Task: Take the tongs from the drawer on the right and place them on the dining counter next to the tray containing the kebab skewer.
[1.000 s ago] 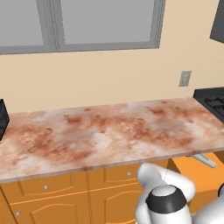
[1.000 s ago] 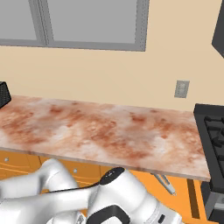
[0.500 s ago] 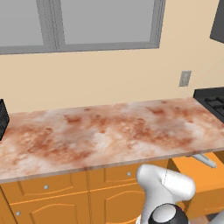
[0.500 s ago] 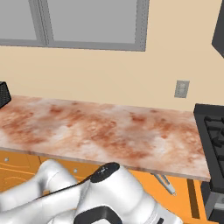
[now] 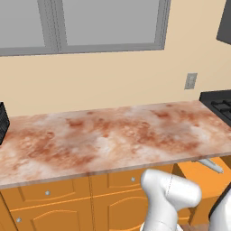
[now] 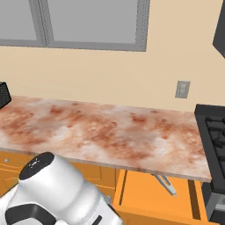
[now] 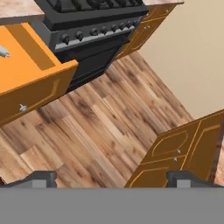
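The drawer [image 6: 151,197] on the right stands pulled open under the marbled wall worktop, and the slim grey tongs [image 6: 166,184] lie inside it near its back. From the left base view the drawer [image 5: 203,180] and the tongs [image 5: 210,165] show at the right edge. In the hand view the drawer [image 7: 30,74] sits at the upper left with the tongs' tip [image 7: 3,52] at the edge. My gripper [image 7: 111,178] is open and empty, its fingertips [image 7: 41,178] wide apart, hanging over the wood floor away from the drawer. The dining counter, the tray and the kebab skewer are out of view.
A black stove [image 7: 87,26] stands right beside the open drawer. An orange cabinet [image 7: 183,153] with small knobs is at the hand view's lower right, across the wood floor [image 7: 100,127]. The wall worktop [image 5: 103,140] runs above orange cabinet fronts.
My arm has turned in both base views. The drawer and the tongs have not moved, and the gripper has stayed open.
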### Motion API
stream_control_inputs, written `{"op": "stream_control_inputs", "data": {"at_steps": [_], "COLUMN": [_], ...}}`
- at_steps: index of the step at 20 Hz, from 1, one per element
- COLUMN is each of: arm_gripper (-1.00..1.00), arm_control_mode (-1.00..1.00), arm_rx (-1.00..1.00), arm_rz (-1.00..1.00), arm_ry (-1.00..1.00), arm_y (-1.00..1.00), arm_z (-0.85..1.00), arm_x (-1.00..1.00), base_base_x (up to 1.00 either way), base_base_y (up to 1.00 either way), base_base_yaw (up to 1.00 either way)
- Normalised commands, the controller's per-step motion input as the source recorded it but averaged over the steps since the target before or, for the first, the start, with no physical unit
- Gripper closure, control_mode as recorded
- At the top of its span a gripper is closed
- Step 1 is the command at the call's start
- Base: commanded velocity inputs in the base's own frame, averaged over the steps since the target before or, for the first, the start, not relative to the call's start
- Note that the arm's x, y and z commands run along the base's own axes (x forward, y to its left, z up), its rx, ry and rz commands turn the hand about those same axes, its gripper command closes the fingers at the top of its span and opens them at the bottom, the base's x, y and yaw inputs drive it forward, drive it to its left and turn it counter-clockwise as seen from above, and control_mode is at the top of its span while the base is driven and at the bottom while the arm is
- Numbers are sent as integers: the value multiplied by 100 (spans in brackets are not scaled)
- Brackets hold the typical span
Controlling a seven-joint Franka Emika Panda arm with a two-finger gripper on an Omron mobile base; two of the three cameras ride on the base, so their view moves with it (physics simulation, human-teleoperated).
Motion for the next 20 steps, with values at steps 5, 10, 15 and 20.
{"op": "stream_control_inputs", "data": {"at_steps": [5, 10, 15, 20], "arm_gripper": [-100, -100, -100, -100], "arm_control_mode": [-100, -100, -100, -100], "arm_rx": [5, 0, 0, 7], "arm_rz": [-9, -12, -3, 0], "arm_ry": [-19, -3, 8, 0], "arm_y": [95, 60, 21, 3], "arm_z": [40, 71, 63, 0], "arm_x": [4, 27, 28, 0], "base_base_x": [0, 0, 0, 0], "base_base_y": [0, 0, 0, 0], "base_base_yaw": [0, 0, 0, 0]}}
